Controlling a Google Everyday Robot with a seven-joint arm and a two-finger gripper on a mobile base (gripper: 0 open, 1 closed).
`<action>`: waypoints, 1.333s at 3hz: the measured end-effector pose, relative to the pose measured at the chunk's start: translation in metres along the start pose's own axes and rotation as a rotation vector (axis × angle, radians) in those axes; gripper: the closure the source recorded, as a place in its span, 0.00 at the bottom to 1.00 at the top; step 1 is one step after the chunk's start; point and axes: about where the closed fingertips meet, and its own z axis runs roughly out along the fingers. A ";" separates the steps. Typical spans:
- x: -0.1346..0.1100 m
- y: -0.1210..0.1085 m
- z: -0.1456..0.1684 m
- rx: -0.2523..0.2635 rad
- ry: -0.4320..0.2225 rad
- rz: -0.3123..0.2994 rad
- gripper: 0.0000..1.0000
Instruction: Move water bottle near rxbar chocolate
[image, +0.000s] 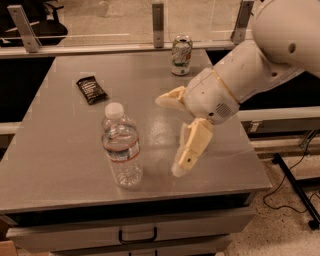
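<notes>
Gripper (169, 136) hangs just right of the upright water bottle (121, 147), not touching, 2 fingers spread wide. Chocolate bar (91, 89) far left, soda can (181, 55) far edge of table (55, 165).

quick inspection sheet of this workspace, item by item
surface: grey metal table, a drawer under its front edge
job's things: water bottle upright near the front; rxbar chocolate lying flat at back left, apart from the bottle
clutter: soda can upright at the back edge
grippers: hand open, over the table right of the bottle, not touching it
cables: thin black cable on the floor at right
surroundings: metal rail posts behind the table
</notes>
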 end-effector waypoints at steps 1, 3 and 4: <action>-0.011 0.011 0.022 -0.055 -0.126 -0.004 0.00; -0.038 0.016 0.049 -0.096 -0.317 -0.014 0.18; -0.048 0.018 0.058 -0.117 -0.375 -0.001 0.42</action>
